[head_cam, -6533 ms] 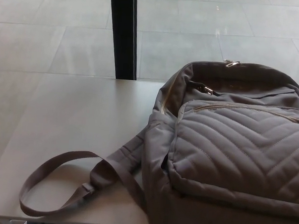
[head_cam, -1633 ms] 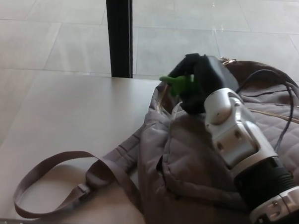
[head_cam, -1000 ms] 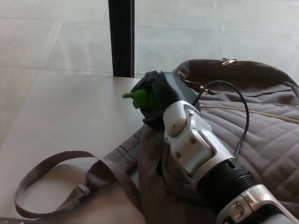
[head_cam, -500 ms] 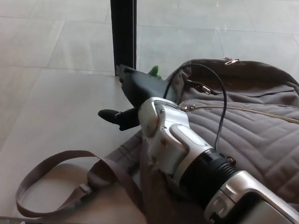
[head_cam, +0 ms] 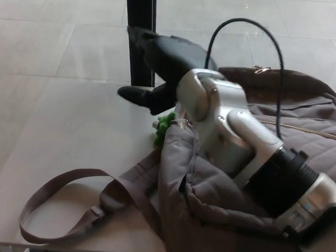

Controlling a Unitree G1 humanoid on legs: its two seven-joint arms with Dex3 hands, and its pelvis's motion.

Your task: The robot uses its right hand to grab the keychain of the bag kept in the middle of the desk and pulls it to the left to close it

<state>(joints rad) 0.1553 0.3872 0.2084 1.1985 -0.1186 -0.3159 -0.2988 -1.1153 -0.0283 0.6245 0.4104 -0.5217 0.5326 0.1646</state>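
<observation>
Green keychain [head_cam: 163, 127] sits at the left corner of the bag [head_cam: 208, 217] on the desk [head_cam: 73, 127], so the zip looks pulled shut. Right hand [head_cam: 159, 61] hovers just above it, fingers spread, holding nothing. Pretty much done imo.

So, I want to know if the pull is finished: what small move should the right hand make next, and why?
Probably lift away to the right. The right hand is open above the green keychain, holding nothing, and the keychain lies at the bag's left edge, so the pull looks done. The forearm hides the zip itself.
</observation>
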